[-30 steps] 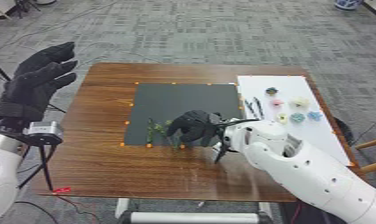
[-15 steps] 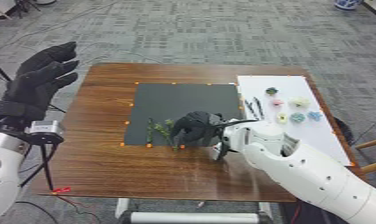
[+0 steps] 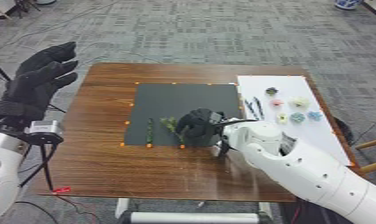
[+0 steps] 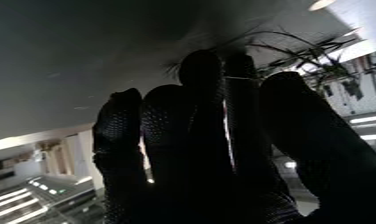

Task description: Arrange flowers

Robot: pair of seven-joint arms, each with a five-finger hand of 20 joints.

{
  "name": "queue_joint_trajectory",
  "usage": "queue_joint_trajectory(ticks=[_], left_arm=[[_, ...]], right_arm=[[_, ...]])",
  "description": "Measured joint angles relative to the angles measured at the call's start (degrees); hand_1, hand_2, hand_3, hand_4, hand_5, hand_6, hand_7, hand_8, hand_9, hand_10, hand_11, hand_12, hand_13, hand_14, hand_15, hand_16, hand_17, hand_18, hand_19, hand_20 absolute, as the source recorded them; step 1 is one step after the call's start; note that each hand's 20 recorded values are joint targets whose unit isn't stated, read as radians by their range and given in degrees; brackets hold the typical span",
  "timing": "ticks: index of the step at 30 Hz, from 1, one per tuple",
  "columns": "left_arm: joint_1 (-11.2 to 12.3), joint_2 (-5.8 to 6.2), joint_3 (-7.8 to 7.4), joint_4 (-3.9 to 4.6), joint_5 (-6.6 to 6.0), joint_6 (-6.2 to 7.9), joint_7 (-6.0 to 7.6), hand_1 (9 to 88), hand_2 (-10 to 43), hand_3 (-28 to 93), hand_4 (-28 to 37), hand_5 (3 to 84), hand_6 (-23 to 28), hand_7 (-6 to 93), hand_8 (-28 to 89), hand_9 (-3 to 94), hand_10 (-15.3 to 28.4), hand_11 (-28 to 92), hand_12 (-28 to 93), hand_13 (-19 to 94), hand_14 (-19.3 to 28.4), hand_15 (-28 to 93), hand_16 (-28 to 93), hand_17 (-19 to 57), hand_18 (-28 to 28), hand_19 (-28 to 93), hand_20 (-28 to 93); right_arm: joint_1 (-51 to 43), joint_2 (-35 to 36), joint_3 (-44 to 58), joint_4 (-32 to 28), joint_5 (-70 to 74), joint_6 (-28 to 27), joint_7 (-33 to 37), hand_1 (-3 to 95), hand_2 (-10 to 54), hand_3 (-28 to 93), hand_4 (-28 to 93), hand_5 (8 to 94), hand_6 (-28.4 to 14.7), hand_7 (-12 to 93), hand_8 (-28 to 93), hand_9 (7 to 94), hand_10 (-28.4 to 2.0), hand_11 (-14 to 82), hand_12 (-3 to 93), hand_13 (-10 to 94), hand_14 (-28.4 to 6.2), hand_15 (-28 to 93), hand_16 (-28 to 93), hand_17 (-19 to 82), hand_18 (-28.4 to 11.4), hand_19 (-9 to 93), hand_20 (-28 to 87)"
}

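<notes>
Fingers [image 4: 198, 95] of the right hand [image 3: 196, 127]: held curled and close together; whether the leafy sprig is touched or gripped cannot be told.
Leafy sprig [image 3: 169, 123]: placed on the black mat, just left of the right hand; in the wrist view, thin leaves are seen beyond the fingertips.
Green stem [image 3: 150, 132]: laid lengthwise on the mat, left of the sprig and apart from it.
Black mat [image 3: 189, 99]: spread on the table, edged by small orange markers [image 3: 127, 122]; its near right part is covered by the right hand.
Right arm [image 3: 295, 162]: stretched over the table's near right part, blocking sight of part of the white sheet [image 3: 318, 140].
Flower heads: set out on the sheet, well apart from the sprig; pink [image 3: 277, 102], cream [image 3: 299, 102], yellow [image 3: 282, 118], two bluish [image 3: 297, 118] and one dark [image 3: 271, 91].
Dark sticks [image 3: 258, 107]: laid on the sheet between mat and flower heads.
Left hand [image 3: 38, 77]: raised beside the table's left edge, fingers extended.
Table [image 3: 149, 175]: brown, with a red item [image 3: 62, 190] at its near left corner.
</notes>
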Motion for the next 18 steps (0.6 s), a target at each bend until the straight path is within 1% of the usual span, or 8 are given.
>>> queue_joint_trajectory(ticks=[7, 11, 16, 18], left_arm=[[0.2, -0.04, -0.15, -0.04, 0.00, 0.00, 0.05, 25.2, -4.5, 72, -28.2, 23.3, 2.0, 21.0, -10, 14.8, 9.2, 20, 19, 6, 12.1, 39, -5, -11.3, 17.5, 39, 8], [0.4, -0.04, -0.25, -0.06, 0.00, 0.00, 0.06, 25.3, -4.3, 72, -27.9, 23.2, 2.1, 20.8, -10, 14.7, 9.2, 20, 19, 6, 12.1, 38, -5, -11.4, 17.5, 39, 8], [0.4, -0.10, -0.33, -0.06, 0.00, 0.01, 0.06, 25.3, -4.1, 72, -27.6, 23.0, 2.2, 20.5, -10, 14.6, 9.2, 20, 19, 5, 12.1, 38, -5, -11.4, 17.6, 39, 8], [0.5, -0.12, -0.34, -0.06, 0.00, 0.01, 0.06, 25.4, -4.1, 72, -27.6, 23.1, 2.2, 20.4, -10, 14.6, 9.2, 20, 19, 6, 12.1, 38, -5, -11.4, 17.6, 39, 8]], right_arm=[[-0.3, 0.5, 0.7, -0.2, 0.1, 0.9, 0.8, 23.8, 11.3, 93, -15, 50.3, 0.9, 23, -15, 63.0, -11.6, 45.7, 58.9, 60, -12.2, 79, 36, 28, -21.8, 82, 50], [-1.0, 0.7, 1.6, -1.0, 0.3, 1.1, 0.5, 21.6, 13.0, 93, -15, 50.5, 1.0, 23, -15, 62.5, -11.8, 47.7, 57.3, 61, -12.1, 79, 36, 29, -21.8, 82, 50], [-2.4, 0.7, 3.2, -2.5, 1.4, 1.1, -0.6, 17.4, 15.5, 93, -16, 51.1, 1.0, 23, -14, 61.6, -12.2, 54.2, 49.5, 62, -11.8, 78, 36, 29, -21.9, 83, 50], [-2.7, 0.7, 3.5, -3.0, 2.0, 1.3, -1.1, 16.9, 15.7, 93, -17, 51.1, 1.0, 23, -14, 61.7, -12.4, 54.8, 48.3, 62, -11.7, 78, 36, 29, -21.9, 83, 50]])
